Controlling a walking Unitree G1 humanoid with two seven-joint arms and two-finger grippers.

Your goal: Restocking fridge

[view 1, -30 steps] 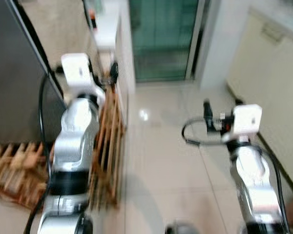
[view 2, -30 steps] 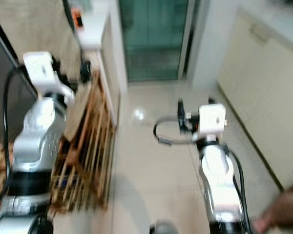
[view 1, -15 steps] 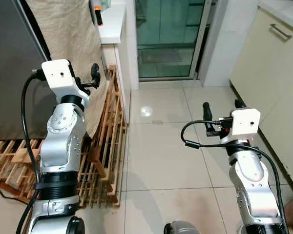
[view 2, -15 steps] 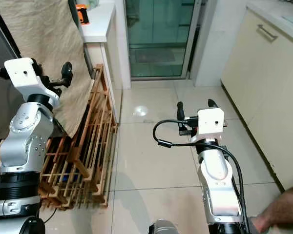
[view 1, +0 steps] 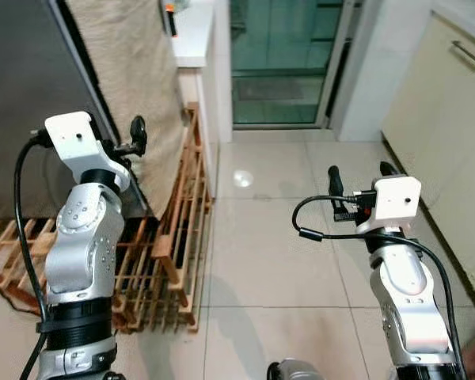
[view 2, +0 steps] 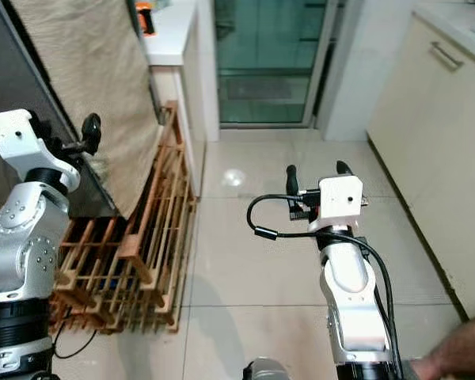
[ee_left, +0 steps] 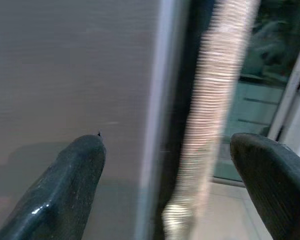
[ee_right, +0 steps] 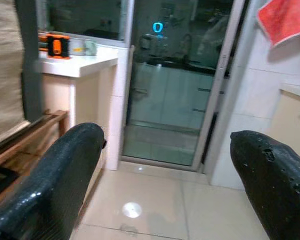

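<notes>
My view has swung left, bringing the grey fridge [view 1: 32, 103] door nearer; my left gripper [ee_left: 165, 185] spreads wide at its edge; my right gripper [ee_right: 165, 170] hangs wide, empty; restocking hasn't begun.

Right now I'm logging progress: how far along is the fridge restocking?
Barely begun. Nothing looks done: the fridge door is shut and both grippers are open with nothing in them. In hand: the left gripper is raised near the door's edge, while the right gripper hangs over the floor tiles. Opening the door, fetching and loading items all remain.
</notes>
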